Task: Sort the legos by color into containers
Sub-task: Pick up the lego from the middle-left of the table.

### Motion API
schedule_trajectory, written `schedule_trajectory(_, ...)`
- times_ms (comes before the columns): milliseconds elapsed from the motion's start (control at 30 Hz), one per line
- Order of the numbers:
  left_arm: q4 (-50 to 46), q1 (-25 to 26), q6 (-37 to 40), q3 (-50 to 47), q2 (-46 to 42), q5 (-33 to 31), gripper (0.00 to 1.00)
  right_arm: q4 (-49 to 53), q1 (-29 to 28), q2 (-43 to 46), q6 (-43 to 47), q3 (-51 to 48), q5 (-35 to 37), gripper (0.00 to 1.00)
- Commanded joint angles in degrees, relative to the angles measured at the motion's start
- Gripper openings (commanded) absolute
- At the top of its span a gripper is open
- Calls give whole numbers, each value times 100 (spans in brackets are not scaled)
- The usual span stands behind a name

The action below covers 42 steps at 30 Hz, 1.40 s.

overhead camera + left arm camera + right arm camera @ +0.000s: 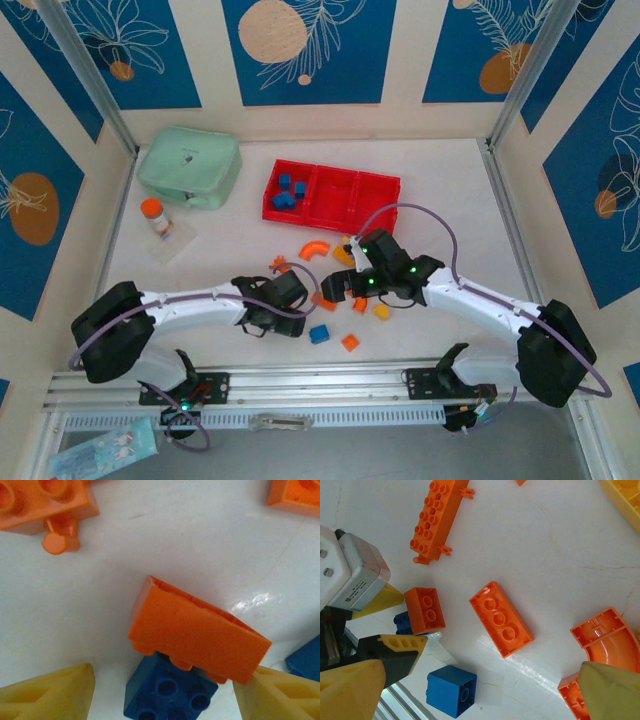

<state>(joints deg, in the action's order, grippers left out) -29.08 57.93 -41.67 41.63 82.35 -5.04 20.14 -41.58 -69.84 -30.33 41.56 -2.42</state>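
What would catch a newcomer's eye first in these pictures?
The bright red tray stands at the back of the table, with blue legos in its left compartment. Nearer the arms, the left gripper and the right gripper, both open, meet over loose pieces in orange, blue and yellow. Between the left gripper's fingers, an orange brick lies tilted on a blue block.

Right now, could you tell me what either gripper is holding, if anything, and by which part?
Nothing is held. The left gripper straddles an orange brick resting on a blue brick, jaws open; the right gripper is open.
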Motion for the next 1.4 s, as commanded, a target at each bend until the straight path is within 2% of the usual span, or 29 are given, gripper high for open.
schedule_trajectory(0, 74, 60, -34, 73, 177, -89, 71, -81, 19, 116, -44, -47, -7, 99)
schedule_trajectory(567, -107, 310, -302, -24, 140, -40, 53, -151, 78, 23, -8, 9, -84, 99)
schedule_trajectory(900, -261, 315, -362, -163, -491, -217, 41, -151, 98, -48, 17, 150, -140, 99)
schedule_trajectory(1100, -729, 286, -274, 24, -959, -579, 41, -10, 163, -27, 151, 373, -155, 99)
schedule_trajectory(1200, -1129, 110, 18, 481, -1128, -982, 40, 7, 283, -7, 226, 552, -224, 99)
schedule_trajectory(1367, -1375, -741, 854, 1599, -840, -1179, 41, 27, 513, -22, 322, 849, -268, 99)
